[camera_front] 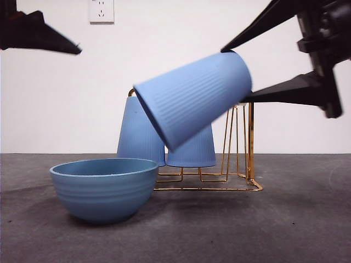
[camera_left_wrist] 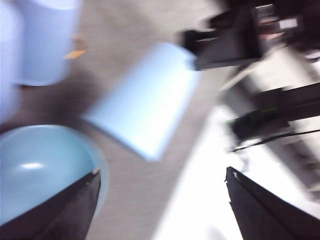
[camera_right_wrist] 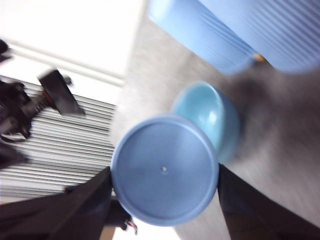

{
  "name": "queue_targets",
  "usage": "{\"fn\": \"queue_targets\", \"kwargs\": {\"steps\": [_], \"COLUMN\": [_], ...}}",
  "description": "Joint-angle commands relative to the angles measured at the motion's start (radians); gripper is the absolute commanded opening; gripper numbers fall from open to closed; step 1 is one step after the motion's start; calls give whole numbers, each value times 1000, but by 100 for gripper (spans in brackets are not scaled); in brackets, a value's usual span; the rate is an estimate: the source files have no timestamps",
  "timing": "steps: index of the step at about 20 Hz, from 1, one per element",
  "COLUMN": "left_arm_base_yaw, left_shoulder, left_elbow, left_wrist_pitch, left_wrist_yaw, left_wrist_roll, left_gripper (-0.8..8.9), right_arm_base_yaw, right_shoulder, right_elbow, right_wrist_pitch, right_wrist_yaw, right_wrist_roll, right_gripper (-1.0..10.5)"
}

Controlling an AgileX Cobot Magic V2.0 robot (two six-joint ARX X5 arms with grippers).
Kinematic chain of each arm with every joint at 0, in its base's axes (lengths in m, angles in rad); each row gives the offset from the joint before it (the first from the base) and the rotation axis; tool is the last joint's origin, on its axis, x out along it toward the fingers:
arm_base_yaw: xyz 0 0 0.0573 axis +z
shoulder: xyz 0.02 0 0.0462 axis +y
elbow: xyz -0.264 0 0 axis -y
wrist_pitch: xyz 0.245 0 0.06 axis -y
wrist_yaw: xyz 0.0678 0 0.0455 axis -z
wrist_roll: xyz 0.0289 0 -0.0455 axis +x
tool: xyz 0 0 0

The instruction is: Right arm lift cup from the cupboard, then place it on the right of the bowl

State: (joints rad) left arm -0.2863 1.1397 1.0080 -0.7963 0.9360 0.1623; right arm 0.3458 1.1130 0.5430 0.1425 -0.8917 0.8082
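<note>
In the front view, the right hand (camera_front: 247, 74) is holding the cup (camera_front: 192, 98) by its closed end, tilted, in the air above the cupboard (camera_front: 241, 164) and the bowl (camera_front: 104, 186). The cup should be turned upright and lowered to the bench (camera_front: 285, 219) on the right of the bowl.

In the left wrist view, the left hand (camera_left_wrist: 160, 205) is hanging wide and empty near the bowl (camera_left_wrist: 40, 165); the front view is showing only its tip.

In the right wrist view, the jaws are pressing both sides of the cup (camera_right_wrist: 164, 169), a contact that the front view is also showing.
</note>
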Motion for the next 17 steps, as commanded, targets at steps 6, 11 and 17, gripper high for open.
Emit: {"fn": "queue_targets", "kwargs": {"steps": [6, 11, 17], "left_arm_base_yaw": [-18, -31, -71], "left_shoulder": [108, 187, 249], "left_elbow": [19, 19, 19], "left_wrist_pitch": [13, 83, 225], "left_wrist_yaw": [52, 60, 76], "left_wrist_roll": [-101, -129, -202], "left_gripper": [402, 402, 402], "right_arm_base_yaw": [5, 5, 8], "right_shoulder": [169, 176, 176], "right_elbow": [4, 4, 4], "right_wrist_pitch": [313, 407, 424], "right_wrist_yaw": [-51, -63, -79], "right_wrist_roll": [158, 222, 240], "right_gripper": [277, 276, 276]}}
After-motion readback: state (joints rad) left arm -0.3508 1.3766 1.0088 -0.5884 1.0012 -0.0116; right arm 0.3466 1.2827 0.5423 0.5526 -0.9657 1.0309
